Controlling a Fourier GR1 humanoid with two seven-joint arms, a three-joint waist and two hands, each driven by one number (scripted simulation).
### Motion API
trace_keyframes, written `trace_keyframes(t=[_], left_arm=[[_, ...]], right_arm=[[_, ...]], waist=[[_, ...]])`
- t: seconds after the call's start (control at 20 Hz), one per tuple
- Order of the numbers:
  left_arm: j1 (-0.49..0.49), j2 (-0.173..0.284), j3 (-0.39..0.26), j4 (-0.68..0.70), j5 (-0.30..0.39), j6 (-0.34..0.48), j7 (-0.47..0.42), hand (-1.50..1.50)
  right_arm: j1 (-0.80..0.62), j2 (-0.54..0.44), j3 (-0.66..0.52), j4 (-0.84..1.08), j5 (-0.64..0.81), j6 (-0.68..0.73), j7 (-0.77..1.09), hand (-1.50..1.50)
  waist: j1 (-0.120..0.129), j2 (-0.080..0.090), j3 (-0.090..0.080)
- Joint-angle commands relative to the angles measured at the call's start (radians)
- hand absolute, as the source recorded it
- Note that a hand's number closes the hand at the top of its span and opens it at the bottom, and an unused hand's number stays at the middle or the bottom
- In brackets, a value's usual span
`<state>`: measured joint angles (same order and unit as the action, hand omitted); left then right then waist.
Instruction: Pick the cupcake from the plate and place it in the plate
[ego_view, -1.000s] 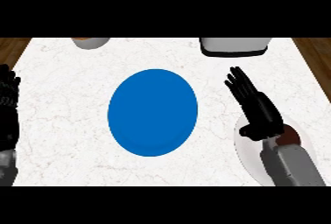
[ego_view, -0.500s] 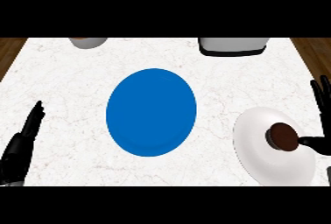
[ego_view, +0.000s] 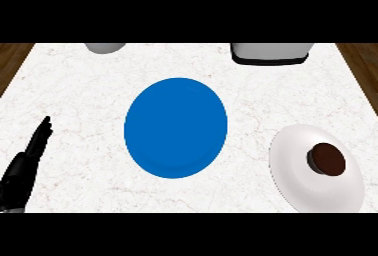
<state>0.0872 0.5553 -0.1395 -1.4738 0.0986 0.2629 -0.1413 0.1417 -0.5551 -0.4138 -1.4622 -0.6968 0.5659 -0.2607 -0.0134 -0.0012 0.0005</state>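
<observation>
Two plates lie on the pale marbled surface in the head view. The blue plate sits near the middle with nothing on it. The white plate lies at the lower right, well apart from the blue one, and carries the cupcake, a dark brown round piece resting toward the plate's right side. Nothing touches the cupcake. The left hand shows at the view's lower left edge, seen edge-on, its fingers straight and held together, pointing up the surface and holding nothing; it is well apart from both plates. At the far edge stand a grey bowl-like object, cut off by the view, and a grey appliance with a dark base toward the right.
</observation>
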Motion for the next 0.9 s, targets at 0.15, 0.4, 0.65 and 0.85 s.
trace_keyframes(t=[0.15, 0.4, 0.65, 0.85], left_arm=[[0.037, 0.006, 0.01, -0.001, 0.003, -0.033, -0.03, 0.0], [-0.02, -0.061, -0.023, 0.033, -0.053, 0.002, -0.021, 0.0], [-0.005, -0.026, 0.009, -0.029, -0.048, -0.029, 0.014, 0.0], [-0.011, -0.059, 0.015, -0.018, -0.062, -0.027, 0.014, 0.0]], right_arm=[[0.055, -0.209, -0.009, -0.04, 0.226, 0.099, 0.025, -1.5], [-0.051, -0.256, 0.044, 0.059, 0.361, 0.106, 0.054, -1.5], [-0.134, -0.283, 0.139, 0.106, 0.48, 0.146, 0.09, -1.5], [-0.197, -0.253, 0.216, 0.135, 0.581, 0.15, 0.11, -1.5]], waist=[[0.017, 0.0, -0.001], [0.02, 0.004, -0.001], [0.029, 0.003, 0.0], [0.025, 0.003, 0.0]])
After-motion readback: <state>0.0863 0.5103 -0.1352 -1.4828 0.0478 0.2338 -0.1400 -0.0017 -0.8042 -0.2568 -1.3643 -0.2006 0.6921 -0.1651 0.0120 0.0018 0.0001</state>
